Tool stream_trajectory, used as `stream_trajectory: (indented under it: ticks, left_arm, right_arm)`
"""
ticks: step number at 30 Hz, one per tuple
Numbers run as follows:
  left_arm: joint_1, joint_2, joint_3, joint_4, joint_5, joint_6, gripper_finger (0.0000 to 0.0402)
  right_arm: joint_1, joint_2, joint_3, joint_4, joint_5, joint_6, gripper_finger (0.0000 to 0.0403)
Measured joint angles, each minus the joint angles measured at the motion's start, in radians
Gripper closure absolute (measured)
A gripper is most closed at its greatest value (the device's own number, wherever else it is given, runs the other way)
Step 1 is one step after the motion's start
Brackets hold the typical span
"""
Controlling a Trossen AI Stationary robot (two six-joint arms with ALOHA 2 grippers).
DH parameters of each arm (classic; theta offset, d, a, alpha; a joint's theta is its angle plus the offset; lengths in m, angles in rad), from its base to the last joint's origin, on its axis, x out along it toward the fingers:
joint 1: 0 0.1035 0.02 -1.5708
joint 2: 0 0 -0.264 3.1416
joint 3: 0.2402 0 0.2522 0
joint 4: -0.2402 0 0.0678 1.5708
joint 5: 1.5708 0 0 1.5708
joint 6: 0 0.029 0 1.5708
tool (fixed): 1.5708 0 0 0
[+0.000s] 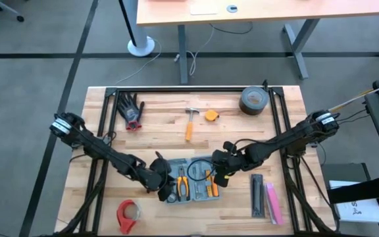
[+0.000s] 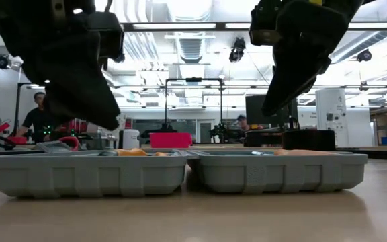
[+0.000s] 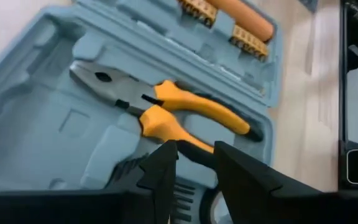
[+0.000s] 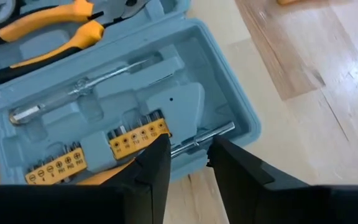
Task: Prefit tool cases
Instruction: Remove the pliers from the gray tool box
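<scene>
Flat blue-grey plastic tool case [image 1: 193, 181] lies open at table's 6 o'clock. My left gripper [image 3: 194, 163] hovers narrowly parted over yellow-handled pliers [image 3: 166, 109]; my right gripper [image 4: 189, 154], narrowly parted, empty, over yellow bit strip [image 4: 135, 138].

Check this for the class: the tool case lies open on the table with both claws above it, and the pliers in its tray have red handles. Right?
Not quite. In the left wrist view the pliers have yellow-orange handles, not red. The rest holds: the tool case lies open, with the left claw and right claw above it.
</scene>
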State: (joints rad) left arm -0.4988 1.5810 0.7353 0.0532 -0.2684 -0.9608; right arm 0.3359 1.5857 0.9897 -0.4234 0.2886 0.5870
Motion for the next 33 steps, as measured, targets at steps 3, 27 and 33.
stream_trajectory:
  ticks: [3,27,33]
  left_arm:
    - [0.008,0.015,0.001,-0.01,0.018,-0.01,0.0277]
    - [0.186,0.097,0.094,-0.259,0.017,0.119,0.0265]
    - [0.237,0.127,0.096,-0.243,0.016,0.163,0.0265]
  right_arm:
    - [0.0,0.0,0.0,0.021,0.0,-0.002,0.0306]
    - [0.0,0.0,0.0,0.064,0.002,-0.042,0.0305]
    - [0.0,0.0,0.0,0.07,0.002,-0.049,0.0304]
